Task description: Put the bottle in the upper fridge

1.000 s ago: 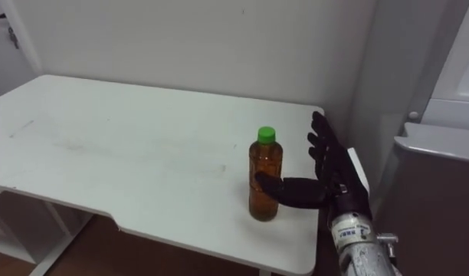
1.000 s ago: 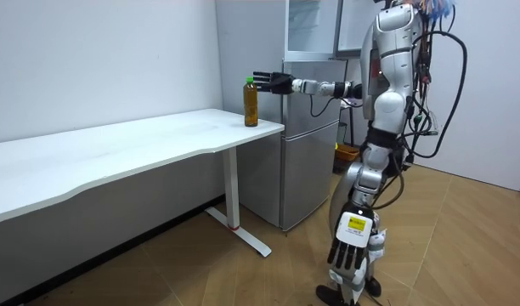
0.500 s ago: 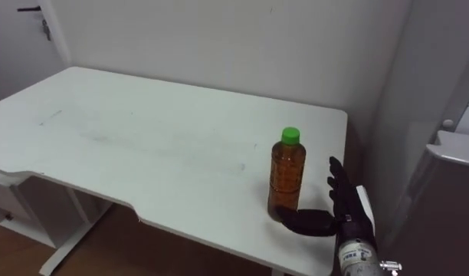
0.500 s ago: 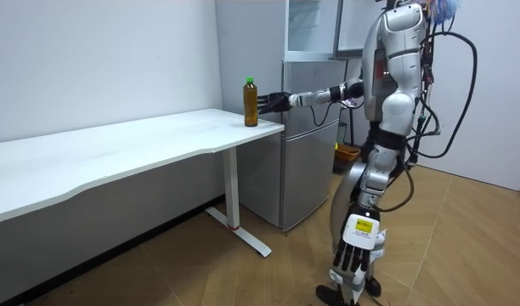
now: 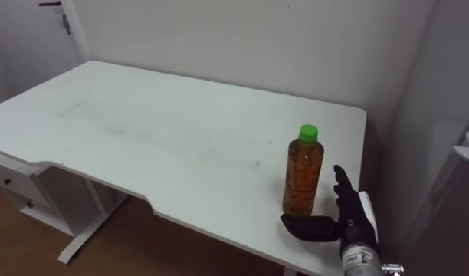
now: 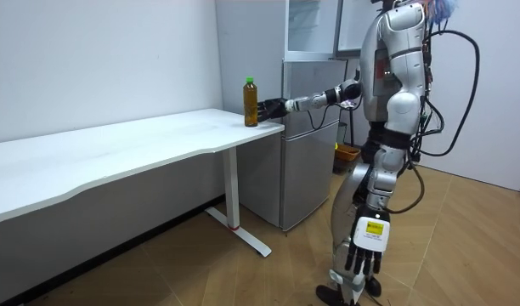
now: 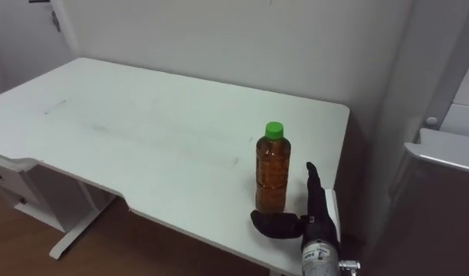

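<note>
A bottle (image 5: 303, 175) of amber drink with a green cap is standing upright on a white table (image 5: 142, 130), right of centre in the eye views and near the table's right-hand end and front edge. The robot's right hand (image 5: 343, 220) is sitting just to the right of the bottle, in the lower right of the frame. Its fingers are pointing forward, roughly level, past the bottle's right side, and its thumb is lying flat in front of the bottle's base (whether it is touching the bottle I cannot tell). The hand is open and is not gripping anything.

The room view is showing the rest. The robot is standing on a wooden floor (image 6: 243, 280) at the right of the frame, beside a grey fridge (image 6: 309, 144). It is holding its right arm out level toward the bottle at upper centre. Its left hand (image 6: 362, 257) is hanging low at its side, lower right, fingers relaxed and empty.

The table is running along a plain pale wall (image 5: 219, 31), with the fridge standing just past its end.
</note>
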Robot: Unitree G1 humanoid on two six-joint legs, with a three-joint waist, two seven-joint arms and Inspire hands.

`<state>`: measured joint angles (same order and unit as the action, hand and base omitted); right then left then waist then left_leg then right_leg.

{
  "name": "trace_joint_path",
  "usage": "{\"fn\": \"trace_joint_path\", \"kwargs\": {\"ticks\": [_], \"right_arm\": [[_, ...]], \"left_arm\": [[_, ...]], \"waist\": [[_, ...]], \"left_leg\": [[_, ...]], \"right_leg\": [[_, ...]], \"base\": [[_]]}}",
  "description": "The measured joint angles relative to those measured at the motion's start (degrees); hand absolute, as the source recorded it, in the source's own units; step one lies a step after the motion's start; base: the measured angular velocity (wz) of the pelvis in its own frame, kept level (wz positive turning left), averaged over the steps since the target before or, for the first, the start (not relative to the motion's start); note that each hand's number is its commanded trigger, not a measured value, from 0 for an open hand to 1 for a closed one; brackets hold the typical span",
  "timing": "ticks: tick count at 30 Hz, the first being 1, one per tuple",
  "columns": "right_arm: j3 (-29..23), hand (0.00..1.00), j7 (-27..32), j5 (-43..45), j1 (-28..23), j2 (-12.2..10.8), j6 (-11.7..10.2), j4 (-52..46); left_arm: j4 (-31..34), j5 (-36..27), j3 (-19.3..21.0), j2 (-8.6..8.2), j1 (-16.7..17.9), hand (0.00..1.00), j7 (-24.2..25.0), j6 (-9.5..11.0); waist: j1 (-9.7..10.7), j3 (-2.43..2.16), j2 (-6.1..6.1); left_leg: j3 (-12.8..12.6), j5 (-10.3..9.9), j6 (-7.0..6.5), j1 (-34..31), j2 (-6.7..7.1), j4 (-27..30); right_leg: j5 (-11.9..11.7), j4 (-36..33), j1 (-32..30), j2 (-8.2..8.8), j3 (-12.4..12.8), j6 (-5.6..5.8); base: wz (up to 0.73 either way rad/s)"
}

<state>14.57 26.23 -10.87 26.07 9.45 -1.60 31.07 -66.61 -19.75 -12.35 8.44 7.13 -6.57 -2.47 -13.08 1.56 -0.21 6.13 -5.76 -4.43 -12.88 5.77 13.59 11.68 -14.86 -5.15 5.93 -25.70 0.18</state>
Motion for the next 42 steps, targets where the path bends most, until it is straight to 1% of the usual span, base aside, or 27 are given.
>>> {"fn": "trace_joint_path", "kwargs": {"ticks": [3,5,7,9,13,14,20,25,32,33,40,42], "right_arm": [[0.0,0.0,0.9,-0.02,0.18,0.05,-0.41,0.1],[-0.01,0.0,1.05,-0.01,0.54,0.04,-0.48,0.32],[0.0,0.0,1.2,0.05,1.29,0.03,-1.56,2.0],[-0.01,0.0,1.65,0.0,1.63,0.02,-1.56,2.11],[-0.17,0.0,3.6,0.29,2.26,0.13,-1.92,3.33],[-0.16,0.0,3.75,0.46,2.56,0.09,-2.2,3.99],[-0.15,0.0,3.99,0.47,4.38,0.12,-2.24,6.06],[-0.21,0.0,4.47,0.47,4.69,0.18,-2.23,6.49],[-0.25,0.0,5.03,0.65,4.77,0.21,-2.26,6.48],[-0.25,0.0,5.1,1.06,4.84,0.2,-2.26,6.46],[-0.27,0.0,6.1,2.01,5.39,0.29,-2.26,6.49],[-0.29,0.0,6.05,2.25,5.67,0.31,-2.26,6.67]], "left_arm": [[-0.3,0.05,-1.43,0.0,0.01,0.0,-0.03,0.0],[-0.34,0.17,-1.49,-0.03,-0.01,0.0,-0.03,0.0],[-0.36,0.14,-1.54,-0.06,-0.16,0.0,-0.02,0.0],[-0.34,-0.02,-1.87,-0.23,-0.33,0.0,-0.04,0.0],[-0.23,-0.92,-2.18,-0.79,-1.11,0.0,-0.21,0.05],[-0.26,-1.0,-2.23,-0.88,-1.22,0.0,-0.22,0.05],[-0.27,-1.02,-2.42,-1.06,-1.97,0.0,-0.09,0.05],[-0.22,-1.03,-2.4,-1.23,-1.97,0.0,0.79,0.04],[-0.02,-1.02,-2.41,-1.23,-1.99,0.0,1.07,0.04],[0.03,-1.04,-2.41,-1.23,-2.07,0.0,1.05,0.04],[0.07,-1.03,-2.76,-1.27,-2.25,0.0,0.89,0.14],[0.06,-1.1,-2.94,-1.27,-2.32,0.0,0.8,0.31]], "waist": [[-0.2,0.01,0.02],[-0.15,0.01,0.02],[-0.16,0.09,0.15],[-0.24,0.2,0.38],[-1.57,0.31,0.77],[-1.61,0.31,0.84],[-1.74,0.27,1.11],[-2.47,0.23,1.16],[-2.79,0.21,1.14],[-2.8,0.1,1.1],[-2.98,0.07,0.95],[-2.95,0.08,0.93]], "left_leg": [[0.2,0.15,0.08,-0.56,-0.01,0.05],[0.34,0.21,0.14,-0.94,-0.01,0.14],[0.42,0.3,0.17,-1.13,0.0,0.12],[0.5,0.29,0.16,-1.48,0.0,0.29],[0.46,0.3,0.16,-2.17,0.0,1.01],[0.46,0.3,0.15,-2.23,-0.01,1.06],[0.47,0.55,0.27,-2.88,0.0,1.18],[0.29,0.69,0.32,-2.93,0.22,1.15],[0.22,1.08,0.41,-3.04,0.31,1.19],[0.2,1.08,0.42,-3.44,0.32,1.19],[-0.18,1.52,0.13,-4.25,1.15,1.21],[-0.37,1.57,0.08,-4.49,1.17,1.33]], "right_leg": [[0.02,-0.17,-0.48,-0.01,-0.04,-0.03],[0.02,-0.33,-0.85,-0.02,-0.06,-0.05],[0.03,-0.45,-0.96,-0.01,-0.06,-0.06],[0.05,-0.81,-1.22,0.03,-0.01,-0.08],[0.06,-1.26,-1.87,0.08,0.39,-0.15],[0.07,-1.36,-1.94,0.12,0.48,-0.16],[0.21,-2.26,-2.98,0.18,0.96,-0.47],[1.08,-3.29,-3.78,0.97,1.46,-0.67],[1.73,-4.06,-4.18,1.27,1.45,-0.71],[1.81,-4.36,-4.58,1.36,1.43,-0.75],[3.08,-7.64,-6.89,2.92,1.82,-0.62],[3.16,-7.96,-7.25,3.1,1.82,-0.64]], "base": [[0.05],[0.02],[0.04],[0.02],[0.01],[0.0],[-0.01],[0.0],[0.02],[0.0],[0.01],[-0.02]]}}
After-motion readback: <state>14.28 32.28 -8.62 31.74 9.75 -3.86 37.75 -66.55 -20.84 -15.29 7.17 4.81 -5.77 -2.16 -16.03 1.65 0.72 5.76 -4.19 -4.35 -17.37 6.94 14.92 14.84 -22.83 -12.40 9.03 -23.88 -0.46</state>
